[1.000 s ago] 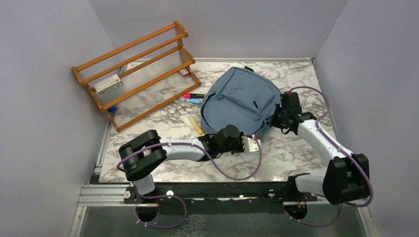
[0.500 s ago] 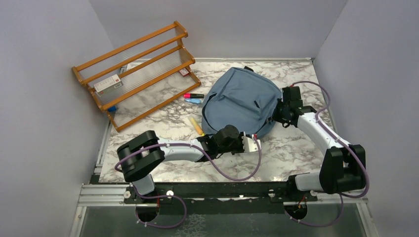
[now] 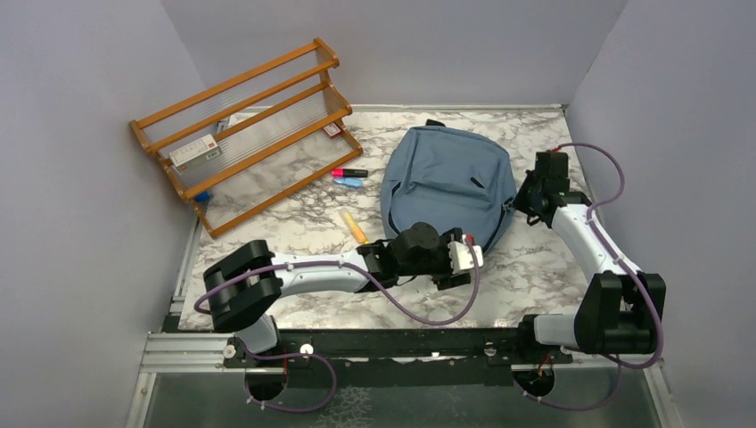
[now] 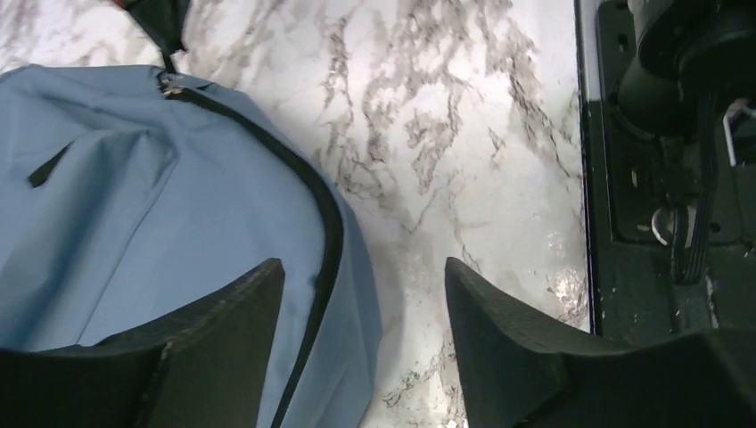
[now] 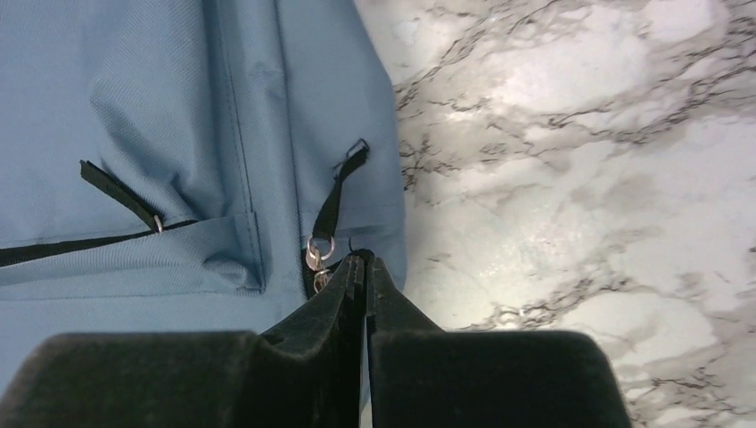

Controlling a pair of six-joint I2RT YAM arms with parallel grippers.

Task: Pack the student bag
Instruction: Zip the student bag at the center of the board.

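The bag (image 3: 446, 183) lies closed on the desk (image 3: 535, 267), its edge under the left fingers (image 4: 227, 321), which are spread wide and hold nothing. The right fingers (image 5: 352, 294) are pressed shut, the zipper pull (image 5: 314, 257) just beside their tips; a grip cannot be confirmed. If the pull is tugged, the unpinned bag may be dragged, not opened.

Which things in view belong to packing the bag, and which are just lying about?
Job: student bag, its zipper pull at the shut right gripper, open left gripper.
Lying about: wooden rack, box on it, yellow marker, pink marker, blue marker.
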